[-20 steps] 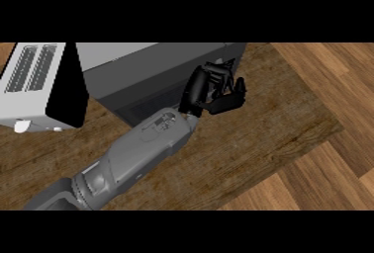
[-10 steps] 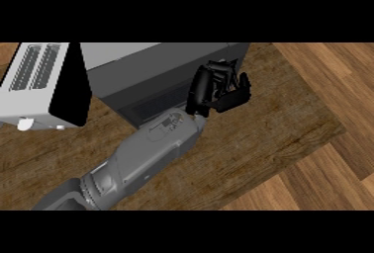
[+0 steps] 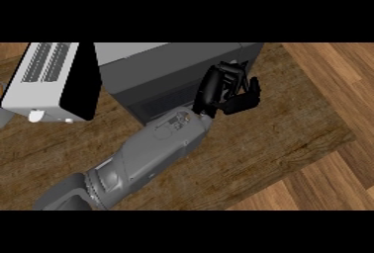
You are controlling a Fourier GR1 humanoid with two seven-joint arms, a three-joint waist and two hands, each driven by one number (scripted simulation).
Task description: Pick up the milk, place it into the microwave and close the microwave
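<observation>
The microwave (image 3: 146, 59) is a big grey box at the top middle of the head view. Its dark front face shows no opening. My left hand (image 3: 219, 91) is up against the right end of that front face, near the box's right corner. Its fingers (image 3: 232, 71) are loosely curled inward, the thumb (image 3: 248, 98) spread out to the right, with nothing held. The grey forearm (image 3: 157, 148) runs in from the lower left. No milk shows anywhere in view. My right hand is out of the picture.
A white appliance (image 3: 40, 79) with vent slots on top and a black side panel (image 3: 79, 84) stands just left of the microwave. The wooden counter (image 3: 241, 158) ends in a slanted edge at the right and lower right, with lighter wood floor (image 3: 336, 84) beyond.
The hand is still in about the same spot against the microwave's front. The whole view has shifted, so more of the white appliance at the left shows.
</observation>
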